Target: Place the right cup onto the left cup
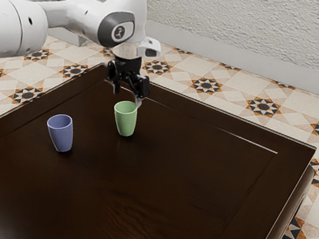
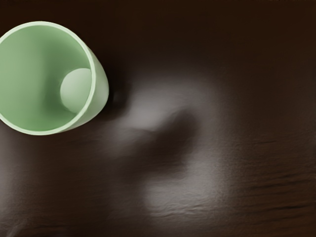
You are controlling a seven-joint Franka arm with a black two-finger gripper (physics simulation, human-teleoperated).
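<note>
The green cup (image 1: 125,120), judged to be the right cup of the order since it lies toward the exterior view's right and nearest me, stands upright on the dark wooden tabletop (image 1: 167,183); its mouth faces up. The blue cup (image 1: 61,134), taken as the left cup and the receiver, stands upright on the same surface, apart from the green one, toward the exterior view's left. My fingers (image 1: 145,87) are apart, with nothing clamped between them; they hang near the green cup's rim, on its far side in the exterior view. The wrist view finds the cup offset from the middle of my hand, so alignment is judged incomplete. Step in hand: approach to the green cup, prior to the grasp. Required next: shift sideways until the cup sits centred under me, descend with the fingers astride the wall or body, then close. Risk noted: descending from this offset could catch the rim and tip the cup. Thereafter, the lift must clear the blue cup's rim, and the tapered base should be centred over that mouth before release. Stacking has not been carried out.
</note>
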